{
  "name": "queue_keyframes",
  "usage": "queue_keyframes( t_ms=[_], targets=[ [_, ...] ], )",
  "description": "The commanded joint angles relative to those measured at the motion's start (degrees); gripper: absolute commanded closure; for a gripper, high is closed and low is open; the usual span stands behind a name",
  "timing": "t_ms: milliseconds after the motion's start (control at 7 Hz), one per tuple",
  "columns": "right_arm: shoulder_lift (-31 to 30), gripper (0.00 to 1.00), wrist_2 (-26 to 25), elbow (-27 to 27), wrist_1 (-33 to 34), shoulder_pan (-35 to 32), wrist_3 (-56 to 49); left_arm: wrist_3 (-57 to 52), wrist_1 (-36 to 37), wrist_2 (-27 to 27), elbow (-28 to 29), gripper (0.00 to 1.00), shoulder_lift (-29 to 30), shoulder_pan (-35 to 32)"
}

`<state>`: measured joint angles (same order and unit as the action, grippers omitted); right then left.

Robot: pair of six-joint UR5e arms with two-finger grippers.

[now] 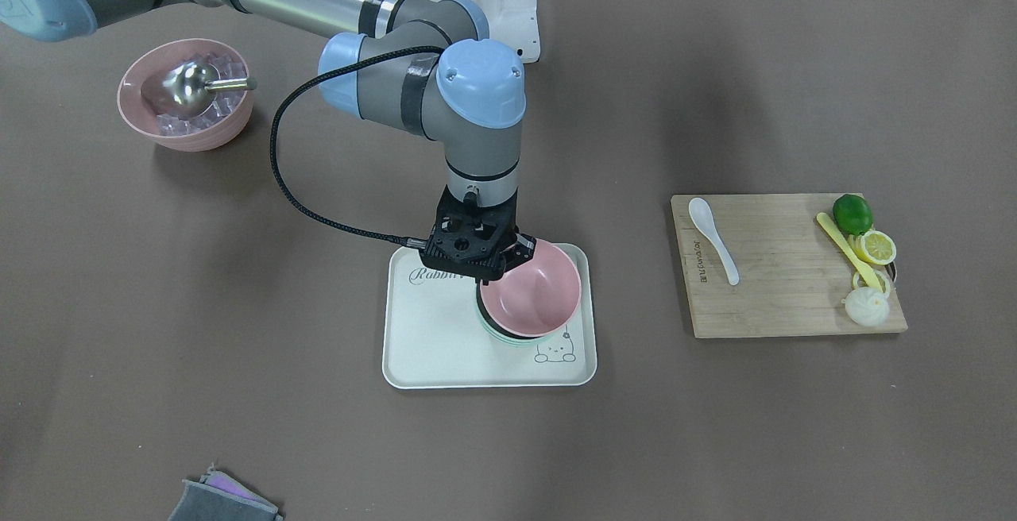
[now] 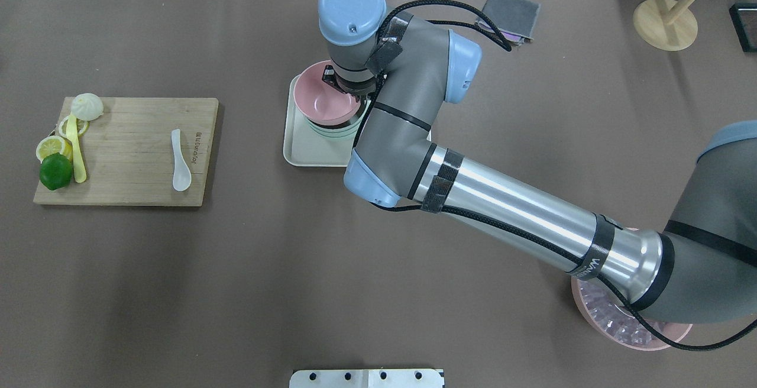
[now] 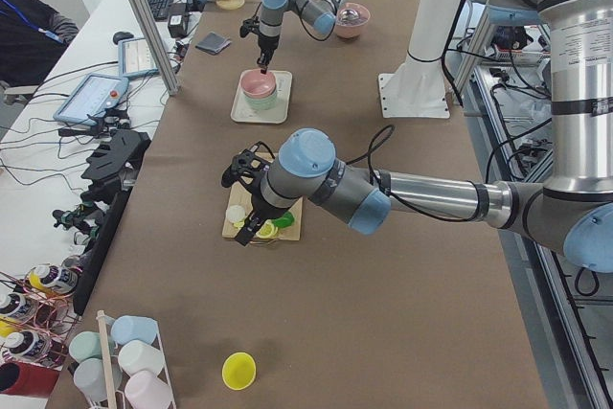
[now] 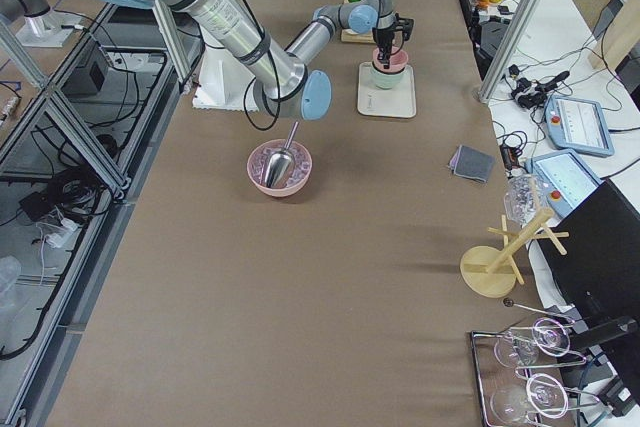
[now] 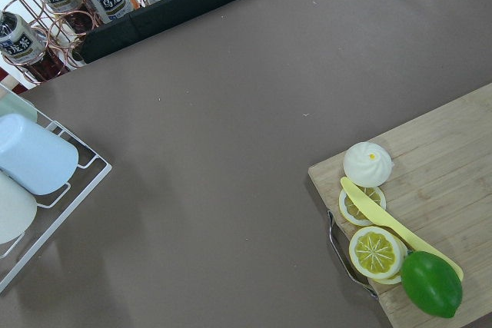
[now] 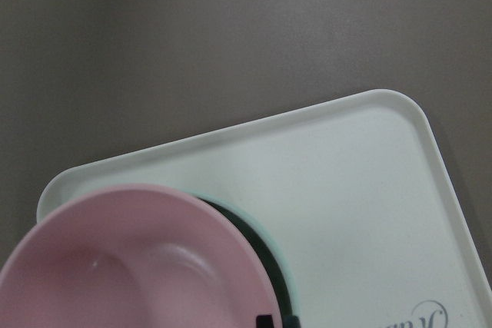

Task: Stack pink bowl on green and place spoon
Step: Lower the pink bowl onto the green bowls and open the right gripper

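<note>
The pink bowl (image 1: 534, 292) is held slightly tilted just above the green bowl (image 1: 502, 336) on the white tray (image 1: 429, 346). My right gripper (image 1: 515, 254) is shut on the pink bowl's rim on the side to my right. In the overhead view the pink bowl (image 2: 324, 101) is above the green bowl (image 2: 335, 132) on the tray (image 2: 300, 152) under the right gripper (image 2: 338, 80). The white spoon (image 1: 713, 239) lies on the wooden cutting board (image 1: 786, 302). My left gripper (image 3: 239, 170) hovers over that board; it is open.
A lime (image 1: 852, 213), lemon slices (image 1: 877, 247), a yellow knife (image 1: 844, 247) and a white bun (image 1: 866, 306) sit on the board's end. A pink bowl of ice with a metal scoop (image 1: 187, 96) stands far off. A grey cloth (image 1: 222, 503) lies at the table's edge.
</note>
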<state>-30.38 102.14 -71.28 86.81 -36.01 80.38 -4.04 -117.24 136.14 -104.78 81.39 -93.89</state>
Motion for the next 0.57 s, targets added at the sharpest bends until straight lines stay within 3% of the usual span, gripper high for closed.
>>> queue_keyframes(
  t_ms=[0,429],
  targets=[
    [-0.64,1.0,-0.19,0.01,-0.06,0.15,-0.05,0.0,0.0,0.09,-0.08,0.02,0.0,0.02],
    [-0.82,1.0,-0.19,0.01,-0.15,0.41,0.22,0.0,0.0,0.17,-0.16,0.02,0.0,0.02]
  ],
)
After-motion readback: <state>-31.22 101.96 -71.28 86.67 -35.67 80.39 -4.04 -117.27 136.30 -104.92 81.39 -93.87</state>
